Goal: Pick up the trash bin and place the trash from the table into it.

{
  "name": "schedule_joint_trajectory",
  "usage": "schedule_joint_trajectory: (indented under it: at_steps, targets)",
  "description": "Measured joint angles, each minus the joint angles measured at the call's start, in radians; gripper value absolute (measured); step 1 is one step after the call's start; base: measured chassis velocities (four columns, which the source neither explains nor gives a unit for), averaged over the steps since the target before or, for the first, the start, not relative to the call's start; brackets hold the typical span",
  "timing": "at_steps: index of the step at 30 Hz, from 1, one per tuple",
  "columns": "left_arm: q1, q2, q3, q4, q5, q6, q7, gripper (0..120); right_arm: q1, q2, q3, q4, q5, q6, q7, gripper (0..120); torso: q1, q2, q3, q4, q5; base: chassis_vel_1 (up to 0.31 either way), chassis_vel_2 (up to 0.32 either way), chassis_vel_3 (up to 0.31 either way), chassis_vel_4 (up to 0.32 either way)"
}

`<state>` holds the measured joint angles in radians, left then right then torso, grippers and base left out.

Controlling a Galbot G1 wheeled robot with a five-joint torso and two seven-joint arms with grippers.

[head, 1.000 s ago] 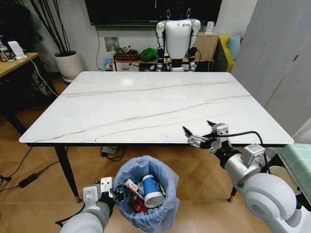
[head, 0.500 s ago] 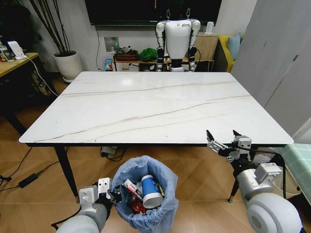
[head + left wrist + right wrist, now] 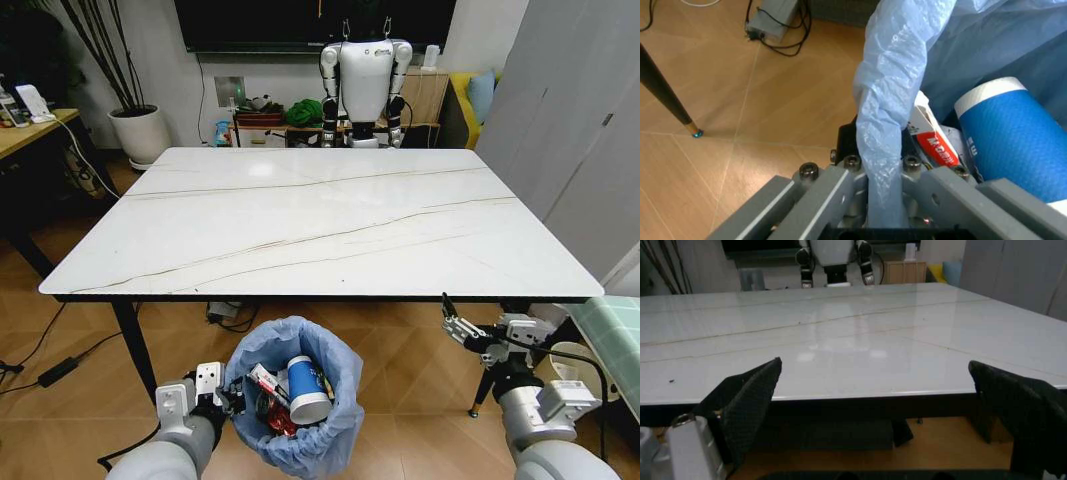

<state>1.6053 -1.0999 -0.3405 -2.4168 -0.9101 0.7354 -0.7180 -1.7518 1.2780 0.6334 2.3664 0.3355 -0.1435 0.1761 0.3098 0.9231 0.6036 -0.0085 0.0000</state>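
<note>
- Head view: the trash bin is down low, in front of the near edge of the table, with its blue bag puffing over the rim. The left gripper is right at the bin's left side and touches the bag there. Inside the bin I see a blue paper cup tipped on its side, a red and white wrapper and something red under it. The right gripper hangs just below the table's near right edge, well apart from the bin, with its fingers spread and nothing in them.
- Left wrist view: the left gripper is pinched tight on a fold of the bag at the rim. The cup and the wrapper lie just past it, inside.
- Right wrist view: two dark fingers stand wide apart, holding nothing, and the table's edge is straight ahead.
</note>
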Motion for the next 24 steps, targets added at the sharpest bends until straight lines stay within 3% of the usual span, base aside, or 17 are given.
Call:
schedule_joint_trajectory:
  at_steps: [17, 24]
  targets:
    - [0.026, 0.002, -0.021, -0.023, 0.002, 0.000, 0.004, 0, -0.040, 0.050, -0.014, 0.023, -0.044, 0.030, -0.017, 100, 0.000, -0.001, 0.000, 0.0001, 0.0000, 0.000, 0.000, 0.000, 0.000]
    - [0.023, 0.009, -0.022, -0.024, -0.001, 0.000, 0.002, 0, -0.040, 0.057, -0.019, 0.028, -0.050, 0.030, -0.017, 100, -0.011, -0.023, -0.012, 0.0001, 0.0000, 0.000, 0.000, 0.000, 0.000]
